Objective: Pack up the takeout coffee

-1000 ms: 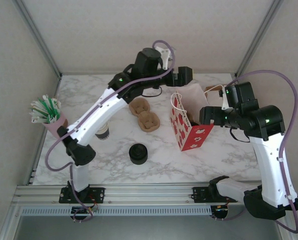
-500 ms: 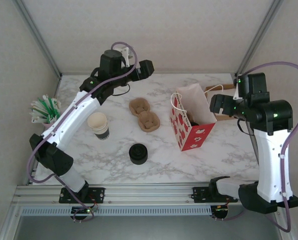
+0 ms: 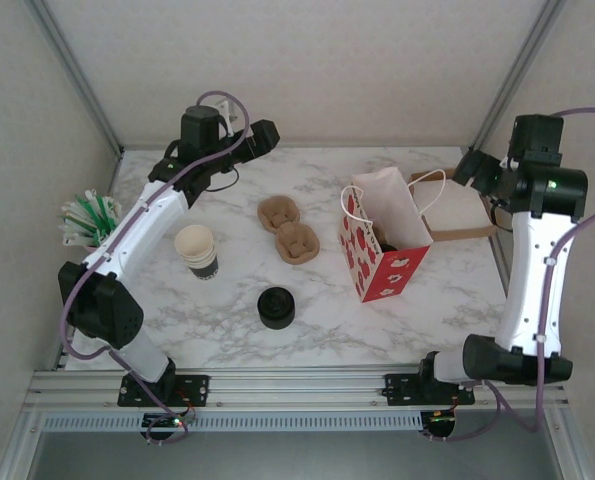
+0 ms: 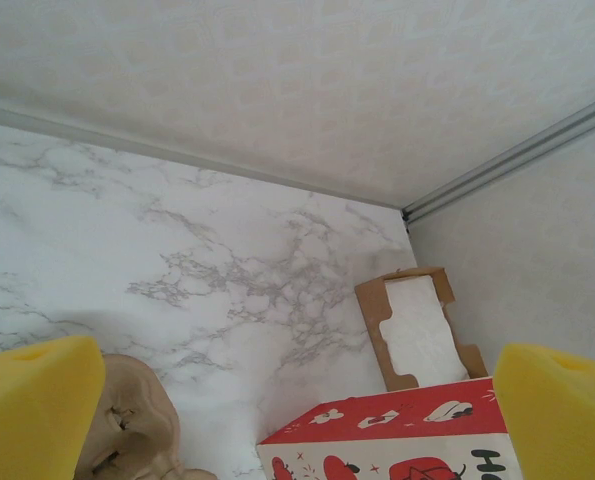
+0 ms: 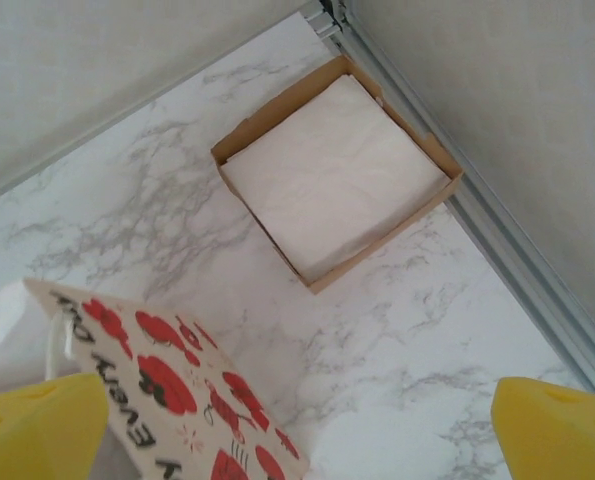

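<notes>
A red and white paper bag (image 3: 382, 250) stands open right of the table's middle. Of the takeout coffee I see only a dark patch (image 3: 382, 242) down in the bag's mouth, which looks like its black lid. My left gripper (image 3: 264, 135) hangs high over the back of the table just left of centre, open and empty, not far from the bag. The bag's red side shows low between its yellow pads. My right gripper (image 3: 470, 166) is raised at the far right, open and empty. The bag's printed side (image 5: 167, 390) lies below it.
A lidless paper cup stack (image 3: 196, 250) and a short stack of black lids (image 3: 275, 307) stand left of centre. Brown pulp carriers (image 3: 288, 229) lie mid-table. A cardboard napkin box (image 3: 464, 207) sits behind the bag. A pink cup of straws (image 3: 97, 228) is at the left edge.
My left arm has swung back from above the bag to just left of centre. The right arm has lifted and drawn off to the far right. Both grippers stayed open.
</notes>
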